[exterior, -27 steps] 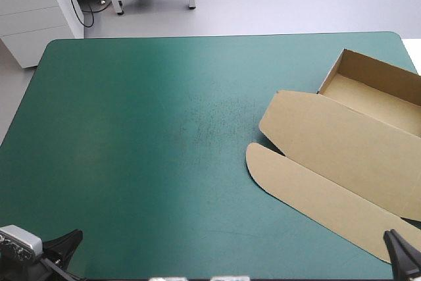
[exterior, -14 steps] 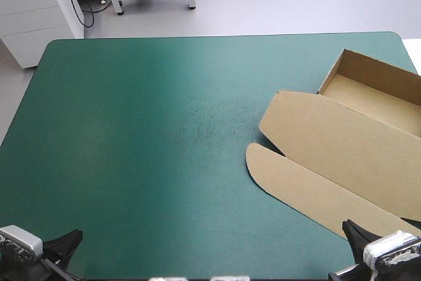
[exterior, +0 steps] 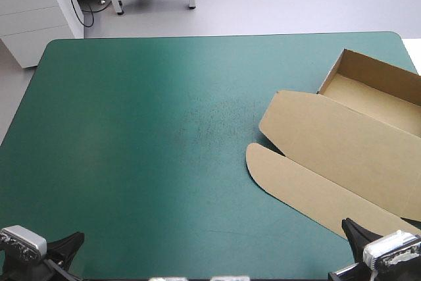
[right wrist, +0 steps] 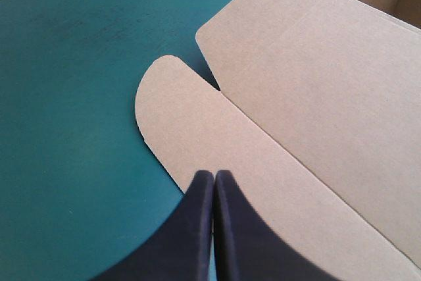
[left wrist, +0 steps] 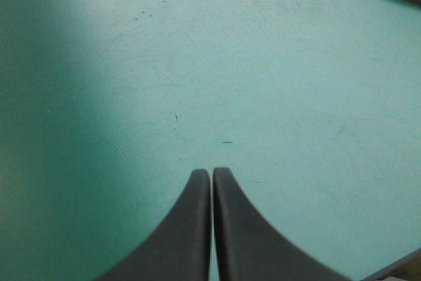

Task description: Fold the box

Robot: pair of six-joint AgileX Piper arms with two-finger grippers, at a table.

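High view showed the box (exterior: 342,143) at the right edge of the table (exterior: 131,129): tray open toward the far right corner, lid and rounded flap lying flat toward the near edge. Fingers pressed together and empty, the right gripper (right wrist: 214,174) hung above that flap's edge. Likewise closed and empty, the left gripper (left wrist: 211,172) was over bare table by the near left corner.

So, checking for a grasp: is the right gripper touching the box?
No. In the right wrist view the shut right gripper overlaps the box near its edge, but it is well above the flap, which lies flat on the table.
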